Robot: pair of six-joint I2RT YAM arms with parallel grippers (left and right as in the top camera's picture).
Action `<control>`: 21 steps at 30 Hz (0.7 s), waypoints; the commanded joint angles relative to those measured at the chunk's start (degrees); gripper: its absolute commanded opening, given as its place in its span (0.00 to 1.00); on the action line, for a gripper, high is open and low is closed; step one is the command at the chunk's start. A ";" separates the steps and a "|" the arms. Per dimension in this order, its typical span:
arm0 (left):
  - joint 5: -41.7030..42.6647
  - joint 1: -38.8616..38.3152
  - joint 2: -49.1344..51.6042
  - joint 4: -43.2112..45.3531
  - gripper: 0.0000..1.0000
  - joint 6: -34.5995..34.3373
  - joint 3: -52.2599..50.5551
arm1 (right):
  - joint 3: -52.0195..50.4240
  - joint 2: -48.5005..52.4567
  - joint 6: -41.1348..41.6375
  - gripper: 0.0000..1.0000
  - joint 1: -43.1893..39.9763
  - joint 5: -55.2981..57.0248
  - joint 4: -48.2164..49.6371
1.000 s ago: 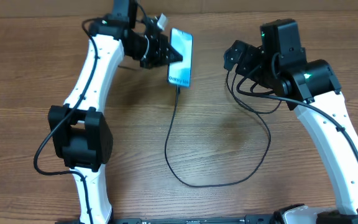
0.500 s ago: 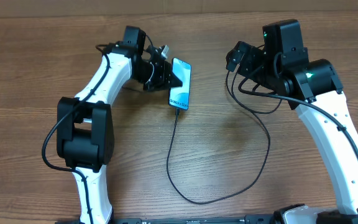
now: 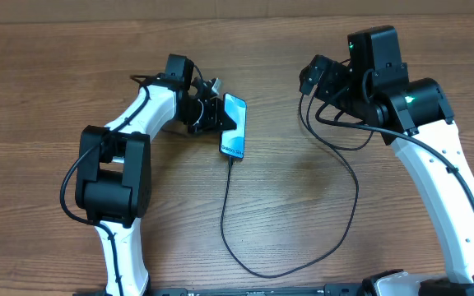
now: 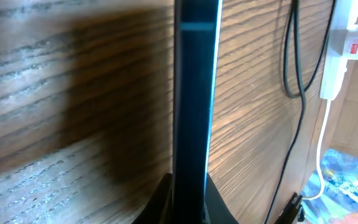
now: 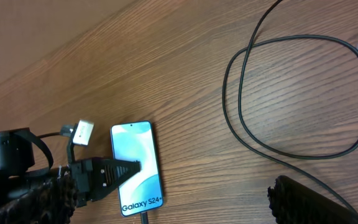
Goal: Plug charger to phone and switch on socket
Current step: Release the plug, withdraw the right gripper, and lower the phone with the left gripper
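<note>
table (image 3: pixel 286 222): wood grain, bearing both arm bases at the near edge.
right arm (image 3: pixel 434 164): rising from the near right, leaning inward, wrist hanging over the far right of the table and aiming left and down.
left arm (image 3: pixel 142 111): rising from the near left, folding at the elbow, forearm reaching right toward table centre, wrist sitting low.
charger (image 3: pixel 340 164): lying in one wide loose loop between the arms, one end running up under the right wrist, the other running straight up to the phone's near end; connector tip (image 3: pixel 230 159) meeting that end, seating depth impossible to tell.
socket (image 4: pixel 342 53): lying well apart from the phone, red label facing the left wrist camera, white cord (image 4: pixel 321 155) trailing off one end; hiding under the right arm in the overhead view; switch position impossible to tell.
right gripper (image 3: pixel 310 74): hanging with fingers spread wide, gripping nothing; both textured fingertips (image 5: pixel 303 199) showing at the bottom of the right wrist view.
left gripper (image 3: pixel 223 117): pinching the phone from its left long edge, one finger (image 5: pixel 114 173) lying across the screen.
phone (image 3: pixel 234 125): sitting just left of table centre, lit teal screen facing up, dark text end pointing toward the near edge; showing edge-on in the left wrist view; lifted or resting on wood, impossible to tell.
</note>
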 commanded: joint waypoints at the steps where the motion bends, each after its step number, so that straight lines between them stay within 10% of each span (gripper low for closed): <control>1: 0.96 -0.20 -1.51 0.46 0.06 -0.70 -0.90 | 1.46 -1.79 0.20 1.00 -0.26 -0.24 0.04; 21: -3.72 -0.22 -1.51 -0.94 0.21 -0.68 -1.16 | 1.46 -1.77 0.17 1.00 -0.26 -0.24 -0.57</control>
